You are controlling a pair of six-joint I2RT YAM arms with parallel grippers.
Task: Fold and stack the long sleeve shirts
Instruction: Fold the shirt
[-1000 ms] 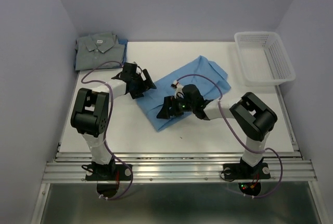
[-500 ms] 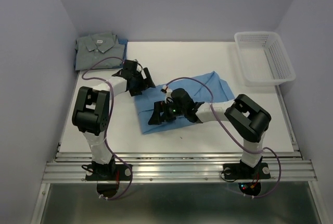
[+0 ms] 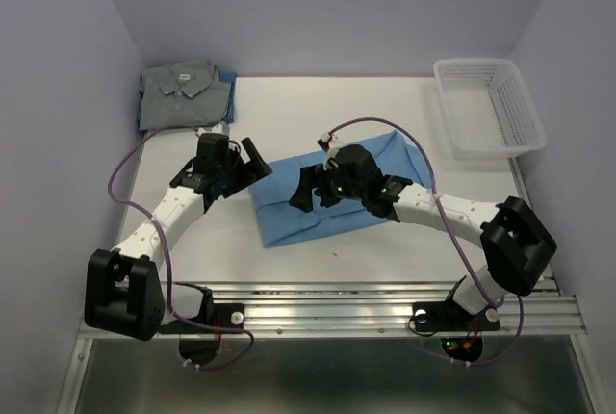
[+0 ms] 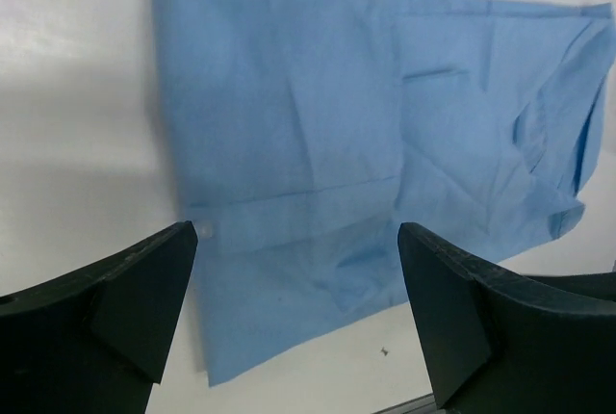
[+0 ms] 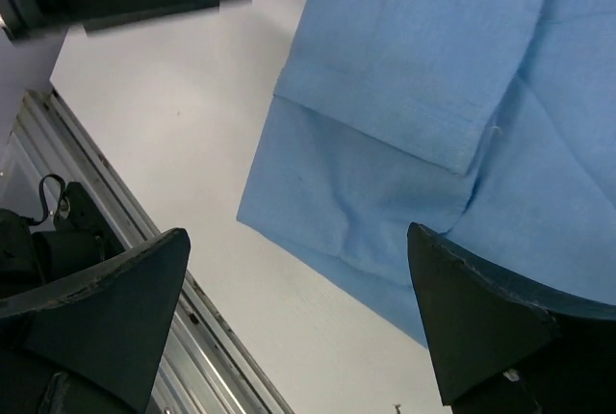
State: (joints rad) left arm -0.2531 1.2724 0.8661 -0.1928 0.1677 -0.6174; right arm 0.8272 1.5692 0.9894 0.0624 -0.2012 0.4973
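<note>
- Top external: blue shirt [image 3: 308, 226] lies flat on the counter [image 3: 318, 106], centre and slightly near side. It is folded to a rough oblong.
- Its long axis runs from the near-left to the far-right, at a shallow slant across the counter.
- Grey-green shirt [image 3: 183, 94] sits folded, collar up, in the far-left corner, well apart from the blue one. I take it as the top of the stack, with a folded blue cloth under it.
- Basket [image 3: 472, 62] is at the far right, apart from both shirts.
- Left hand [image 3: 252, 166]: fingers spread wide, nothing between them. It is just beside the shirt's left end, at the far-left corner, and points toward the cloth.
- Right hand [image 3: 303, 191]: fingers spread wide, holding nothing. It hangs over the left half of the shirt, pointing left.
- Left wrist: the shirt fills the field ahead of the fingers, with its left edge just inside the left finger. Creases show toward the right end.
- Right wrist: the near-left corner shows between the fingers, with a hemmed flap lying over a lower layer. Cloth looks clear of the fingers; contact cannot be confirmed.
- Judgement: both hands are toward the shirt's left end, but only the left is by a corner, so a two-corner pinch there is not yet set up.
- Judgement: the stack lies left and beyond the shirt, and the left arm is nearer to it.
- Risk, as a judgement: the loose flap may slip open when lifted.
</note>
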